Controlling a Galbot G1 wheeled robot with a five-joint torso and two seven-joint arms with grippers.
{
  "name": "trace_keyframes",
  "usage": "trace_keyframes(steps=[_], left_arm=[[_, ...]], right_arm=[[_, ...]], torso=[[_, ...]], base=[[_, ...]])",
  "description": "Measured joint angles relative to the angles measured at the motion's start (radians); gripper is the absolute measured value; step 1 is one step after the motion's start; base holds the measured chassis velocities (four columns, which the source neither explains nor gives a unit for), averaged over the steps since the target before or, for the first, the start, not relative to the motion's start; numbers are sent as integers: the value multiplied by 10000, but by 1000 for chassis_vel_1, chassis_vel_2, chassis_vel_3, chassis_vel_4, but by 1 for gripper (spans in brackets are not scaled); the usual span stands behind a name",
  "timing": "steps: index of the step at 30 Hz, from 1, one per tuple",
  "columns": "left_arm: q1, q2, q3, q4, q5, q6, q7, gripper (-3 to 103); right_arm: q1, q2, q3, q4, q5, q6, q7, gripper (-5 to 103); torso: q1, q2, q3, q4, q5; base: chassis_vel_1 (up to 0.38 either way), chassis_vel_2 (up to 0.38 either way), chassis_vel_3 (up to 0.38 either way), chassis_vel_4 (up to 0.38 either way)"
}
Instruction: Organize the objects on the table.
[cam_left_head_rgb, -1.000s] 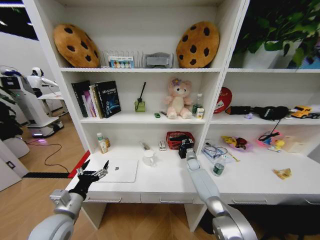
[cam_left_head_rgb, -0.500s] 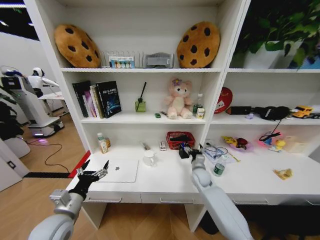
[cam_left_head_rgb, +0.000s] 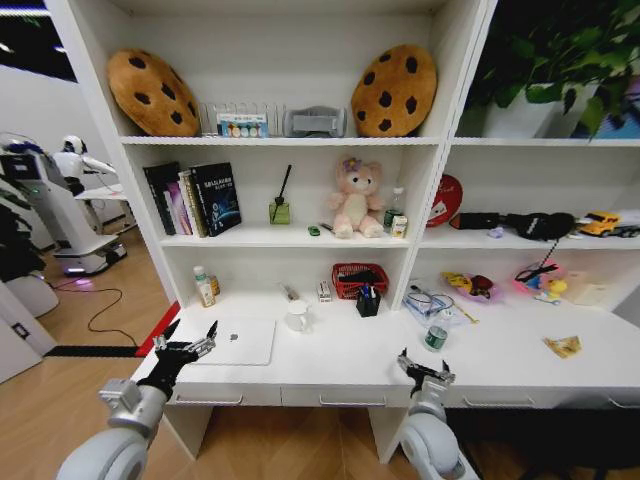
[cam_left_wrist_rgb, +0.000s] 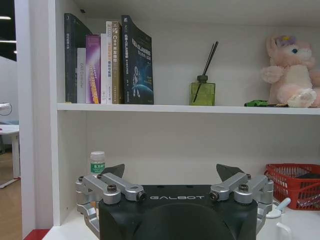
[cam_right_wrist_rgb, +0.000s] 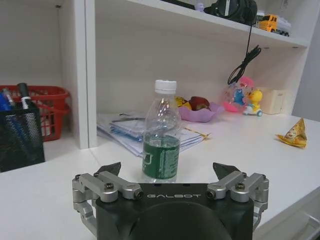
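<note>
The left gripper (cam_left_head_rgb: 187, 345) hovers over the left front corner of the white counter (cam_left_head_rgb: 340, 362), its fingers (cam_left_head_rgb: 209, 333) spread open and holding nothing, aimed toward the shelving; just beyond it the closed silver laptop (cam_left_head_rgb: 236, 341) lies flat, its long axis running along the counter's front edge; by the laptop's right back corner a white mug (cam_left_head_rgb: 297, 316) stands, with a red basket (cam_left_head_rgb: 359, 279) farther back and a black mesh pen holder (cam_left_head_rgb: 368, 301) upright in front of it, pens (cam_right_wrist_rgb: 23, 93) sticking up out of it; on the shelf above, a tiny green toy car (cam_left_head_rgb: 314, 231) sits beside the pink plush bear (cam_left_head_rgb: 356, 197); the right gripper (cam_left_head_rgb: 425, 373) is low at the counter's front edge, near its middle, fingers (cam_right_wrist_rgb: 224, 169) parted and empty, pointing toward the back; directly ahead of it a clear bottle with a green label (cam_right_wrist_rgb: 161, 137) stands upright, white cap on top, long axis vertical, apart from the fingers; behind the bottle lies a stack of papers (cam_right_wrist_rgb: 133, 130); far to the right a crumpled yellow scrap (cam_left_head_rgb: 564, 346) rests on the counter near the front edge.
</note>
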Motion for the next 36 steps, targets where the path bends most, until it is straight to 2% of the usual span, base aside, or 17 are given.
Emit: trace_keyframes(steps=[6,13,23,26,27,28,29,30,33,36], left_arm=[[0,0,0,0,0,1,-1,100],[0,0,0,0,0,1,-1,100],[0,0,0,0,0,2,0,100],[0,0,0,0,0,1,0,100],[0,0,0,0,0,1,0,100],[0,0,0,0,0,1,0,100],[0,0,0,0,0,1,0,100],[0,0,0,0,0,1,0,100],[0,0,0,0,0,2,-1,100],[0,0,0,0,0,1,0,100]], right_arm=[[1411,-194,163,-1352,-34,108,-767,100],[2129,-107,41,-2247,-300,177,-853,100],[2766,-422,351,-3212,116,303,-884,100],[2937,-616,511,-3492,301,351,-1041,91],[2937,-616,511,-3492,301,351,-1041,91],[2944,-680,527,-3510,341,371,-1081,86],[2944,-680,527,-3510,341,371,-1081,86],[2928,-725,534,-3487,378,375,-1122,75],[2878,-742,534,-3389,401,362,-1256,70],[2802,-860,580,-3107,415,312,-1910,54]], torso=[[2,-1,1,1,-1],[2,-1,1,-1,0],[2,-1,1,-1,0],[2,-1,1,-1,-1],[2,-1,1,-1,-1],[2,-2,1,-1,-1],[2,-2,1,-1,-1],[2,-1,1,-1,-1],[1,-1,1,-2,0],[0,-2,0,1,3]], base=[[0,0,0,0],[0,0,0,0],[0,0,0,0],[0,0,0,0],[0,0,0,0],[0,0,0,0],[0,0,0,0],[0,0,0,0],[0,0,0,0],[0,0,0,0]])
